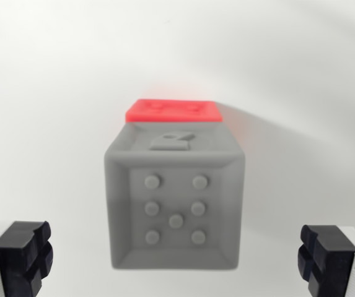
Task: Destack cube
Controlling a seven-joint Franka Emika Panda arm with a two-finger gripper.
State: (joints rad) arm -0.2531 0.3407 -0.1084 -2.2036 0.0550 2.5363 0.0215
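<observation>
Grey cube [175, 201] stacked on red cube [173, 111], destacking not yet done; gripper [175, 257] spread wide at either side, holding nothing; lift remaining.

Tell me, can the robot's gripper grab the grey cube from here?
Probably yes. The gripper is open, one finger at each side of the grey cube, and nothing sits between them. The red cube shows past it.

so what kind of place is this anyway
Most likely a lab test bench, though little of it shows. A plain white surface fills the view with no clutter. On it sit only a grey studded cube and a red block seemingly beneath it, between the open black-padded gripper.
</observation>
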